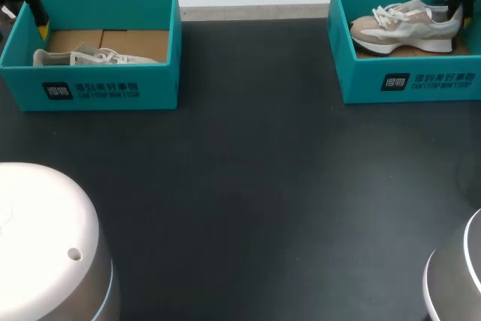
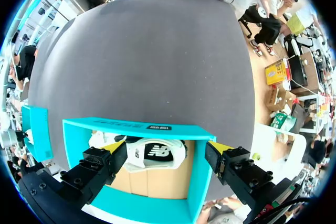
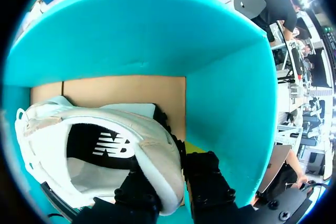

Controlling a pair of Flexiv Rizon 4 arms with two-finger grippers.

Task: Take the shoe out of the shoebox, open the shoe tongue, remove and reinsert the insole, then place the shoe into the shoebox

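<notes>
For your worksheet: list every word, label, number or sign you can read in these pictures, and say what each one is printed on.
Left shoebox front: dark emblem and two lines of print, too blurred to read.
Right shoebox front: the same print, too blurred to read.
Insole of the shoe in the right shoebox: a white logo, no readable words.
No numbers or signs visible.
</notes>
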